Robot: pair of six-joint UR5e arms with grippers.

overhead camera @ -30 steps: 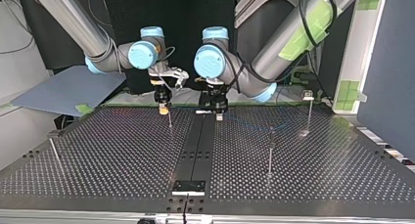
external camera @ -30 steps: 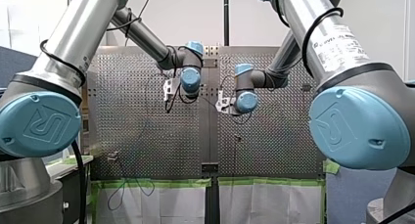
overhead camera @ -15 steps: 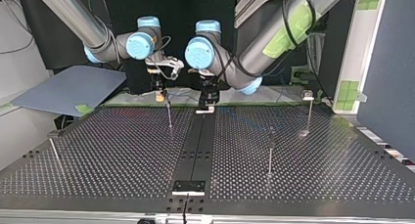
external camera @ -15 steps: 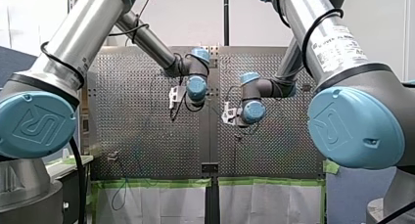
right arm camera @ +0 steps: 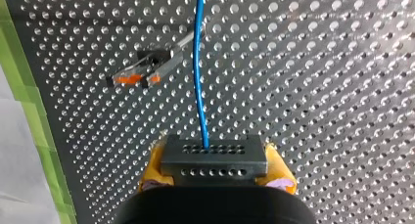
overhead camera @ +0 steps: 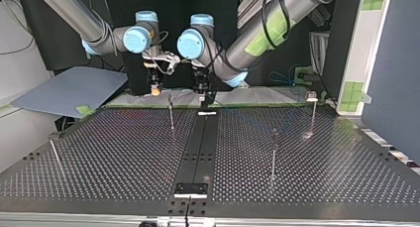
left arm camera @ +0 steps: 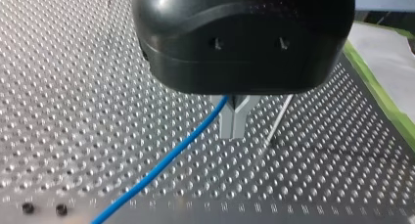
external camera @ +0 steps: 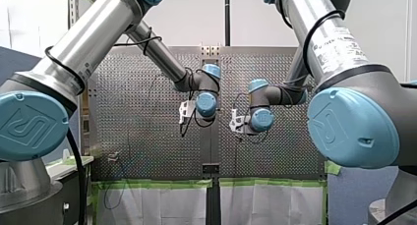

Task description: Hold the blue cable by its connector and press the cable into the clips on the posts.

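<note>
The blue cable (right arm camera: 198, 62) looks light and floppy; my right hand (right arm camera: 215, 171) grips its stiff connector (right arm camera: 214, 155), my left hand (left arm camera: 234, 122) pinches cable beyond that connector

Front view: a plain white wall (external camera: 255, 18) fills the 12 o'clock area, with a dark vertical pole (external camera: 227, 14) standing against it. At 6 o'clock, white sheets (external camera: 167, 205) hang below a strip of green tape (external camera: 157, 183). A blue partition (external camera: 344, 200) stands at 5 o'clock.

Top view: a black backdrop (overhead camera: 168, 1) occupies 12 o'clock. A grey-blue board (overhead camera: 69, 88) lies tilted at 9 o'clock. A white upright (overhead camera: 361, 48) with green patches leans at 2 o'clock, beside a dark blue panel (overhead camera: 396, 73) at 3 o'clock.
</note>
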